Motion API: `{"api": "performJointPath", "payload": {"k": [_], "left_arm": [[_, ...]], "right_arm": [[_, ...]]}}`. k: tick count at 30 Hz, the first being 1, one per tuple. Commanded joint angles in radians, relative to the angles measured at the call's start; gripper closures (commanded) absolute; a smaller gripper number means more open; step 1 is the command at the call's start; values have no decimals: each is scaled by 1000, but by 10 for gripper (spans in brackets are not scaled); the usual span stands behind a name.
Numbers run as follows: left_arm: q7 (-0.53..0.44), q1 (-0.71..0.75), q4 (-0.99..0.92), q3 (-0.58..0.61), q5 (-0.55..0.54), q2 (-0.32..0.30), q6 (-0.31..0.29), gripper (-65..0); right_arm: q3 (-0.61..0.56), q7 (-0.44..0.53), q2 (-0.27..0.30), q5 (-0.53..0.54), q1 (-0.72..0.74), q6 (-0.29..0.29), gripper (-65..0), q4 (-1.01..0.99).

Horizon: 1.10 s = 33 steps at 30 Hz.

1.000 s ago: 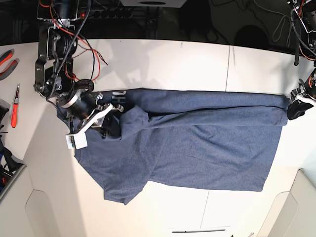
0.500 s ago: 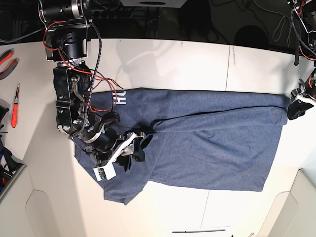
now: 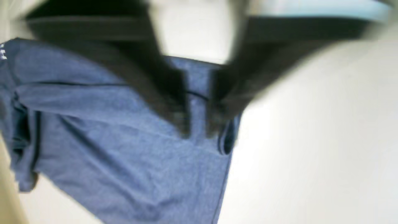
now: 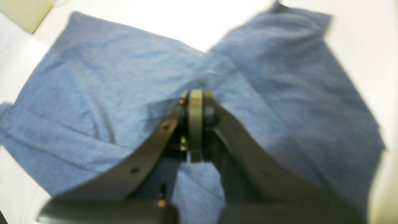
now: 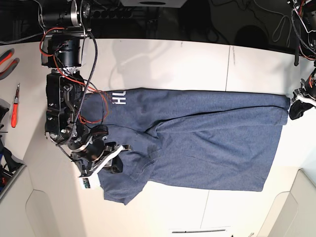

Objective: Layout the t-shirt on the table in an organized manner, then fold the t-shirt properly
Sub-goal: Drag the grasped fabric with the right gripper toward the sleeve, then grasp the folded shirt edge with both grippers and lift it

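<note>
White table [image 5: 163, 59] is mostly covered by the t-shirt [image 5: 212, 143], spread mid-frame. Its lower-left fabric is below the shut, empty right gripper [image 5: 117, 165]; its right edge is near the partly open, empty left gripper [image 5: 295, 109].

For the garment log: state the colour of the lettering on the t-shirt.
White, on the heathered navy-blue t-shirt; the lettering shows best in the base view, near the shirt's far edge.

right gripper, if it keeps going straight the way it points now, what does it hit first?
Most likely the t-shirt: the right gripper is shut, its tips pointing into the blue cloth directly ahead. They do not yet touch or pinch it.
</note>
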Motion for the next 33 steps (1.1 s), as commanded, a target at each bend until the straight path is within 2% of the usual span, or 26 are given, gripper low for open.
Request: {"api": "performJointPath", "payload": {"k": [1, 5, 7, 11, 16, 20, 26, 31, 33], "left_arm": [[-18, -3, 18, -5, -45, -25, -10, 0], [-14, -2, 27, -2, -67, -25, -10, 0], [-1, -5, 27, 21, -57, -25, -10, 0], [-11, -32, 27, 156, 62, -26, -10, 0], [-85, -111, 27, 298, 218, -25, -10, 0], [-92, -150, 27, 356, 352, -25, 68, 0], [-87, -145, 0, 455, 442, -25, 202, 0], [-97, -146, -143, 493, 457, -25, 209, 0], [-97, -145, -191, 492, 457, -26, 209, 0]], "right_arm": [[29, 18, 0, 34, 10, 5, 0, 49], [131, 11, 4, 45, -82, 16, 0, 185], [154, 17, 26, 45, -134, 16, 0, 217], [151, 66, 70, 40, -208, 16, 0, 195], [149, 83, 73, -54, -211, 10, 0, 118], [147, 84, 87, -83, -209, 3, 0, 29], [147, 94, 116, -151, -212, 3, 0, -16], [147, 52, 143, -167, -230, 4, 0, -16], [147, 20, 152, -135, -247, 4, 0, -15]]}}
